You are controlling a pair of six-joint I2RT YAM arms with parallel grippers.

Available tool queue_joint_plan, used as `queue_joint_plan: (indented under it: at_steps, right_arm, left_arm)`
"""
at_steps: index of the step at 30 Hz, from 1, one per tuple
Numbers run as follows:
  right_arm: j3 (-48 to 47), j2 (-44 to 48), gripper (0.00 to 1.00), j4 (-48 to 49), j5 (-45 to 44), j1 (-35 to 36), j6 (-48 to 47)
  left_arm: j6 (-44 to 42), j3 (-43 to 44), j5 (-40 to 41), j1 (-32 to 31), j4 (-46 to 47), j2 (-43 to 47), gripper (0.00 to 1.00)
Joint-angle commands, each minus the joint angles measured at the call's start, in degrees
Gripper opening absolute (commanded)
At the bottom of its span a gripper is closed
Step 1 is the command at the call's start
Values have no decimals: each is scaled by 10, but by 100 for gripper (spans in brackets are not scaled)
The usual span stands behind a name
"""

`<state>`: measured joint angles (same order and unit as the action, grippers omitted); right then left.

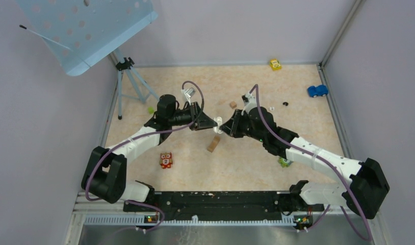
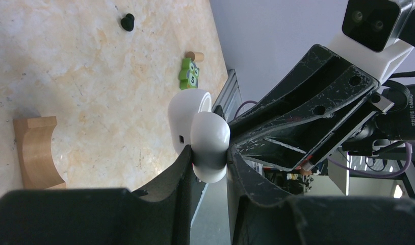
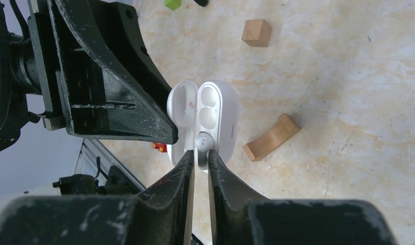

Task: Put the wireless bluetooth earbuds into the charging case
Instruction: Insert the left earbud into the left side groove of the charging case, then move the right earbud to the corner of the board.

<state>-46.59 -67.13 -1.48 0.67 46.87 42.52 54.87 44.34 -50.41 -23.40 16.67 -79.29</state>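
The white charging case point(image 2: 210, 131) hangs above the table with its lid point(image 3: 182, 104) swung open, and my left gripper point(image 2: 209, 153) is shut on its lid. In the right wrist view the case point(image 3: 227, 109) shows its pale sockets. My right gripper point(image 3: 200, 153) is shut on a white earbud point(image 3: 203, 142) held at the near end of the case's tray. From above, the two grippers meet tip to tip at the case point(image 1: 217, 126). A black earbud point(image 2: 127, 22) lies loose on the table, also seen from above point(image 1: 285, 103).
A tan arch block point(image 3: 271, 138) lies just below the case, and a wooden cube point(image 3: 256, 32) sits farther off. A green owl toy point(image 2: 189, 73), a red owl toy point(image 1: 165, 160), a blue car point(image 1: 317, 91), a yellow car point(image 1: 275, 64) and a tripod point(image 1: 129, 81) stand around.
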Motion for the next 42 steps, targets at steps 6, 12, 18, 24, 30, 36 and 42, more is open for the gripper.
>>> queue_joint_plan:
  at_steps: [6, 12, 18, 24, 30, 36, 42]
  right_arm:
    - [-2, 15, 22, 32, 1, 6, -3]
    - [1, 18, 13, 31, 8, 6, -3]
    - [5, 29, 20, 32, -3, 6, -1]
    - [-40, 71, 37, -72, -86, 4, -22]
    - [-28, 142, 41, -148, -88, -128, -27]
    - [21, 99, 38, -170, 5, -351, -56]
    - [-76, -92, 37, -175, -32, -385, -147]
  left_arm:
    - [-11, 5, -14, -2, 22, -1, 1]
    - [-12, 2, -13, -1, 20, 1, 2]
    - [-13, 2, -11, -2, 19, 4, 1]
    - [-29, 0, -14, -2, 8, -6, 2]
    - [-74, 23, -33, -2, -43, -34, 1]
    - [-106, 46, -35, -2, -92, -44, 1]
    - [-109, 51, -36, -2, -102, -37, 1]
